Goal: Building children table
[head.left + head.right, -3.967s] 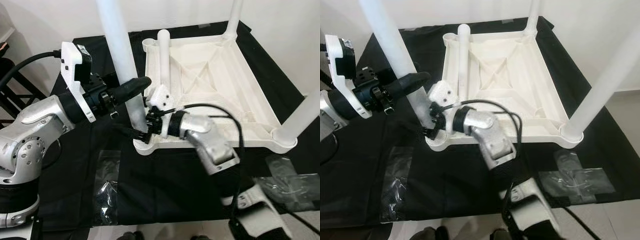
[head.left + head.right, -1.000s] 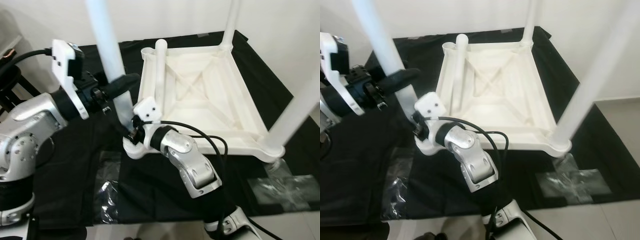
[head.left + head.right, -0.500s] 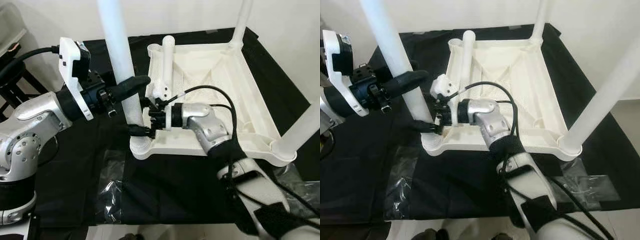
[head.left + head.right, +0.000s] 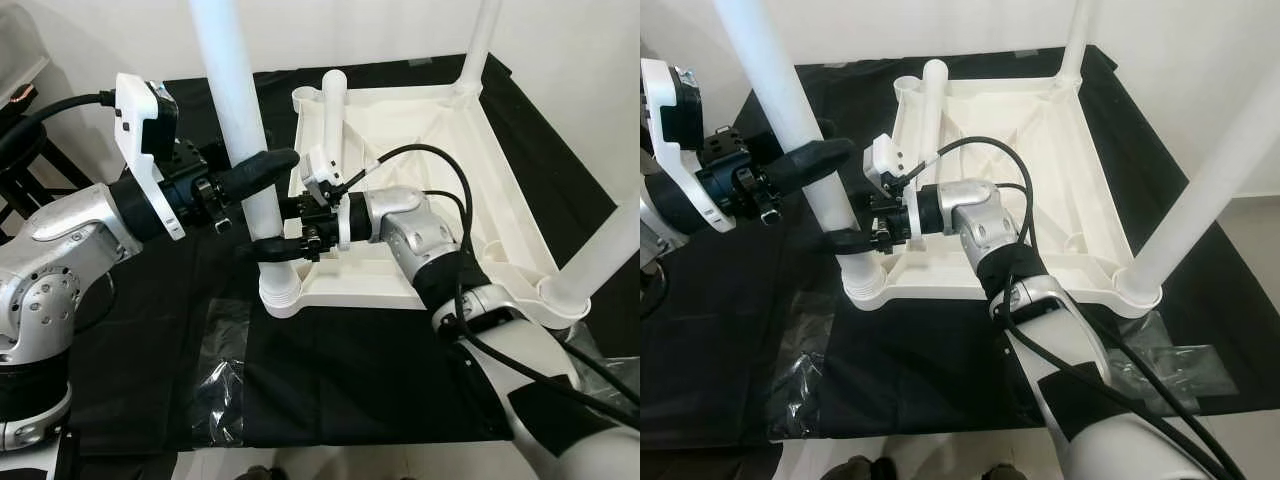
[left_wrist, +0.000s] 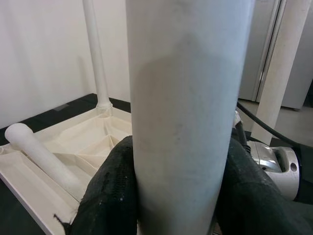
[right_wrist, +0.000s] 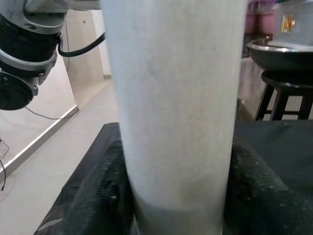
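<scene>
While the upturned white plastic table top (image 4: 420, 150) lies underside-up on the black cloth (image 4: 150, 330), the near-left white tubular leg (image 4: 235, 110) stands upright in its corner socket (image 4: 280, 295), long axis vertical, free end pointing up. Left gripper (image 4: 262, 173) is clamped around this leg about mid-height; both wrist views show black fingers (image 5: 110, 191) pressed on either side of the tube. Right gripper (image 4: 275, 232) grips the same leg lower down, just above the socket. Two more white legs (image 4: 1210, 170) stand upright in the right-side corners. One loose white leg (image 4: 330, 125) lies inside the top, leaning on the far-left corner.
</scene>
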Tool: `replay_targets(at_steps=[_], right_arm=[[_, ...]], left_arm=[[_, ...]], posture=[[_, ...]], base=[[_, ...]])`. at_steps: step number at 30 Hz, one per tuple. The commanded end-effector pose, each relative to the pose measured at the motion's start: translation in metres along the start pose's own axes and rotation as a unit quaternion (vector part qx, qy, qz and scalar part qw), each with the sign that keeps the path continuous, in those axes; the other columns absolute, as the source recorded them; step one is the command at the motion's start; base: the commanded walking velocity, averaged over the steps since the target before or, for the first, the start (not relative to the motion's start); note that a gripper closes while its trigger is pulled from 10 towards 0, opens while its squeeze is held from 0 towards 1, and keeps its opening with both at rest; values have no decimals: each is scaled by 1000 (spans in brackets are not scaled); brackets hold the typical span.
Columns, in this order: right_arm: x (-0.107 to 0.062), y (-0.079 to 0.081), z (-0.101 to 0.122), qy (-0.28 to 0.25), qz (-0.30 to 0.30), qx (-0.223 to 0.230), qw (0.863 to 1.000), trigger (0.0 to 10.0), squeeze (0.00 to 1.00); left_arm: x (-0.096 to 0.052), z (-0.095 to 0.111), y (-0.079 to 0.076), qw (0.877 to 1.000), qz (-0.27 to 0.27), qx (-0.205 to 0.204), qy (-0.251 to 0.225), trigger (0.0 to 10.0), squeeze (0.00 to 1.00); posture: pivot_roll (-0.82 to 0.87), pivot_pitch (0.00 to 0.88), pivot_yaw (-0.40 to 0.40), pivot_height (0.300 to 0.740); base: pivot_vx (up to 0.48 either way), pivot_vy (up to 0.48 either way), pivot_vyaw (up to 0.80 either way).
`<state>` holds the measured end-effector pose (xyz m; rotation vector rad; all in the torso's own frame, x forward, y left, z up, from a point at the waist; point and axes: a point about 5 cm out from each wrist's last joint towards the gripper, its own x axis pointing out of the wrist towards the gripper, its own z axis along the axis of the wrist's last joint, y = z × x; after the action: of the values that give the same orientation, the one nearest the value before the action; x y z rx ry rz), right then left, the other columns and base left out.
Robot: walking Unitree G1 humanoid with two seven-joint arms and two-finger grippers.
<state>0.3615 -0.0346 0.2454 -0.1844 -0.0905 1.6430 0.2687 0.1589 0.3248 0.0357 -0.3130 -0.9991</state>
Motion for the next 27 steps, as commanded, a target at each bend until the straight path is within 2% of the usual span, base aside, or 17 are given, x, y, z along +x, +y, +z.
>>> replay_targets(at_steps=[1, 13, 14, 15, 16, 22, 24, 25, 26, 27], right_arm=[[2, -3, 6, -12, -8, -4, 1000, 0, 0], [0, -4, 0, -22, -19, 1, 1000, 0, 0], [0, -4, -1, -21, -22, 0, 1000, 0, 0], [0, -4, -1, -21, -22, 0, 1000, 0, 0], [-1, -4, -2, -20, -28, -1, 999, 0, 0], [-5, -7, -8, -8, -76, 2, 997, 0, 0], [-5, -9, -16, 1, -131, 15, 991, 0, 0], [-5, -9, -16, 1, -131, 15, 991, 0, 0], [1, -9, -36, 17, -286, 21, 958, 0, 0], [8, 8, -59, 24, -388, 58, 920, 0, 0]], left_arm=[[3, -9, -12, 999, -39, -18, 17, 0, 0], [4, -10, -10, 999, -39, -6, 14, 0, 0], [5, -9, -9, 999, -30, 1, 13, 4353, 1000], [5, -9, -9, 999, -30, 1, 13, 4353, 1000], [5, -9, -7, 1000, -23, 4, 12, 9843, 1000], [5, -8, -4, 1000, -9, 7, 7, 10000, 1000], [3, -7, -2, 1000, -5, 9, 8, 10000, 1000], [3, -7, -2, 1000, -5, 9, 8, 10000, 1000], [2, -7, -3, 1000, -1, 9, 9, 10000, 1000], [2, -6, -2, 1000, 5, 12, 10, 10000, 1000]], posture=[[44, 175, 57, 740], [34, 172, 65, 740], [34, 172, 65, 740], [34, 172, 65, 740], [34, 172, 65, 740], [22, 173, 63, 740], [20, 176, 55, 740], [20, 176, 55, 740], [23, 171, 39, 740], [57, 179, 40, 740]], base=[[0, 0, 0], [0, 0, 0], [0, 0, 0], [0, 0, 0], [0, 0, 0], [0, 0, 0], [0, 0, 0], [0, 0, 0], [0, 0, 0], [0, 0, 0]])
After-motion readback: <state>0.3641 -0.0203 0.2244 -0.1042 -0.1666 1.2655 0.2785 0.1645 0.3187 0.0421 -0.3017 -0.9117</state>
